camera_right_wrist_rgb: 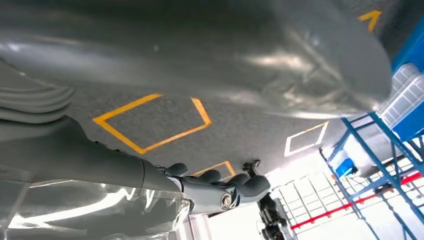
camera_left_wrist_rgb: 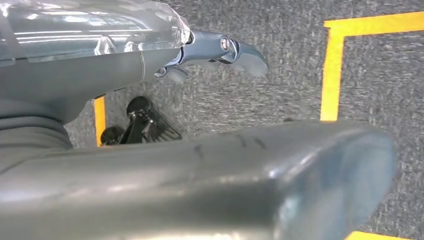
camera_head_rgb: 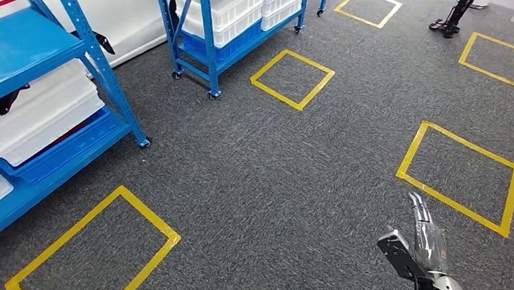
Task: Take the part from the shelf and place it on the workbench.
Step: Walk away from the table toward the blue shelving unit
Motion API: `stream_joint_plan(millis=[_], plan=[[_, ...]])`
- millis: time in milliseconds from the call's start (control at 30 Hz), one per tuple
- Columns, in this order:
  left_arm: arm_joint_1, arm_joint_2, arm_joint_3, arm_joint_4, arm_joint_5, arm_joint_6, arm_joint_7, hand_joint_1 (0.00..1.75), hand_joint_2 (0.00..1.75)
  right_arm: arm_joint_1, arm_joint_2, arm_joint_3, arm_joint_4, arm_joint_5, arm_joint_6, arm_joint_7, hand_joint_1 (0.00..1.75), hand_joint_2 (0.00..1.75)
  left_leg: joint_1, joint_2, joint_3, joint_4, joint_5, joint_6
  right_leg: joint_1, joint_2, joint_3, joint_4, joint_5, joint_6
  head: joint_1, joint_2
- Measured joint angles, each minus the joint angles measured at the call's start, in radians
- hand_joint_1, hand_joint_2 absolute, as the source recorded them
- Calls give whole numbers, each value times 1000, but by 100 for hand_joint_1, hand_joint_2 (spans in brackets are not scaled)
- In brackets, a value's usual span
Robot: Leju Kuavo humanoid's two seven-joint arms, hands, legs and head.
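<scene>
At the head view's left edge stands the shelf (camera_head_rgb: 105,77); my right robot hand (camera_head_rgb: 425,243), lower right, hangs empty with fingers loosely spread, far from it.

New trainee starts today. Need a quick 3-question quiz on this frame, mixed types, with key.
1. True or false: the right hand is holding a part.
2. What sits on the near blue shelf? A) white crates B) cardboard boxes C) metal drums
3. Fill in: the floor squares are marked in ____ tape.

Key: 1 false, nothing shows in its fingers, which lie loosely apart. 2 A, white crates. 3 yellow.
</scene>
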Motion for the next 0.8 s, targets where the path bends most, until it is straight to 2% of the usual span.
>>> stream_joint_plan(millis=[33, 67, 133, 200, 233, 267, 300, 333, 367, 400, 433, 500, 567, 600, 633, 700, 767, 800], plan=[[-1, 0, 0, 0, 1, 0, 0, 0, 0, -2, 1, -1, 0, 0, 1, 0, 0, 0, -1, -8, -2, -1, 1, 5, -1, -7, 1, -1, 0, 4, 0, 0], [-1, 1, 0, 0, 1, 0, 1, 0, 0, -5, 2, -2, -1, 0, 1, 0, 0, 0, 1, -15, -1, -4, 5, 11, -3, -3, 2, 2, -3, 11, 0, 0], [-2, 1, 0, 0, 2, 0, 2, 0, 0, -8, 4, -2, -3, 3, 4, 1, 0, 0, 5, -30, 1, -10, 13, 21, -8, 37, -13, 41, -33, 22, 0, 0], [-6, 1, 0, 0, 3, 1, 3, 0, 0, -9, 5, -8, -3, 8, 8, 2, 0, 0, 7, -47, 0, -12, 17, 27, -10, 85, -66, 155, -98, 27, 0, 0], [-7, 1, 0, 0, 5, 1, 4, 0, 0, -9, 6, -11, -3, 11, 11, 2, 0, 0, 6, -56, -1, -11, 18, 27, -10, 94, -96, 217, -124, 28, 0, 0], [-7, 1, 0, 0, 8, 1, 5, 0, 0, -9, 8, -13, -3, 14, 14, 2, 0, 0, 6, -67, -2, -10, 18, 27, -10, 98, -118, 261, -133, 27, 0, 0], [-7, 1, 0, 0, 13, 1, 5, 0, 0, -9, 9, -15, -3, 17, 17, 2, 0, 0, 5, -79, -2, -9, 18, 27, -10, 100, -124, 267, -121, 25, 0, 0], [-5, 1, 0, 0, 17, 0, 6, 0, 0, -10, 10, -16, -3, 20, 19, 2, 0, 0, 5, -90, 0, -7, 17, 26, -10, 103, -112, 236, -92, 22, 0, 0], [-4, 1, 0, 0, 21, -1, 6, 0, 0, -11, 11, -17, -3, 22, 21, 2, 0, 0, 5, -102, 1, -6, 16, 25, -10, 112, -87, 177, -53, 19, 0, 0], [-3, 0, 0, 0, 24, -2, 6, 0, 0, -12, 11, -20, -4, 25, 23, 2, 0, 0, 6, -113, 2, -5, 15, 23, -11, 132, -57, 112, -22, 15, 0, 0], [-4, -2, 0, 0, 27, -3, 6, 0, 0, -13, 11, -22, -5, 28, 26, 3, 0, 0, 5, -123, 1, -3, 14, 19, -12, 152, -34, 57, -1, 13, 0, 0], [-4, -4, 0, 0, 34, -2, 5, 0, 0, -15, 11, -27, -6, 31, 31, 4, 0, 0, 7, -144, -7, -2, 16, 9, -10, 174, -16, 11, 6, 9, 0, 0], [-1, -6, 1, 0, 40, 2, 5, 0, 0, -21, 10, -31, -6, 33, 36, 4, 0, 0, 9, -158, -14, -5, 18, -4, -10, 157, -16, 5, 9, 1, 0, 0], [1, -7, 1, 0, 43, 4, 5, 0, 0, -26, 10, -31, -6, 34, 38, 4, 0, 0, 8, -147, -18, 1, 13, -10, -11, 148, -15, 2, 11, -5, 0, 0], [2, -8, 1, 0, 47, 3, 4, 0, 0, -32, 11, -31, -6, 37, 41, 4, 0, 0, 7, -125, -28, 23, -2, -15, -12, 137, -14, -2, 13, -12, 0, 0], [-1, -10, 2, 0, 53, -2, 2, 0, 0, -38, 12, -31, -4, 46, 46, 3, 0, 0, 5, -70, -79, 131, -64, -22, -9, 114, -13, -6, 13, -22, 0, 0], [-2, -13, 3, 0, 55, -9, 0, 0, 0, -41, 13, -30, -1, 54, 49, 4, 0, 0, 6, -52, -141, 261, -118, -26, -3, 89, -13, -5, 11, -27, 0, 0], [0, -14, 3, 0, 55, -11, -1, 0, 0, -43, 14, -30, 1, 56, 49, 5, 0, 0, 6, -51, -153, 288, -121, -26, -1, 77, -13, -4, 10, -28, 0, 0]])
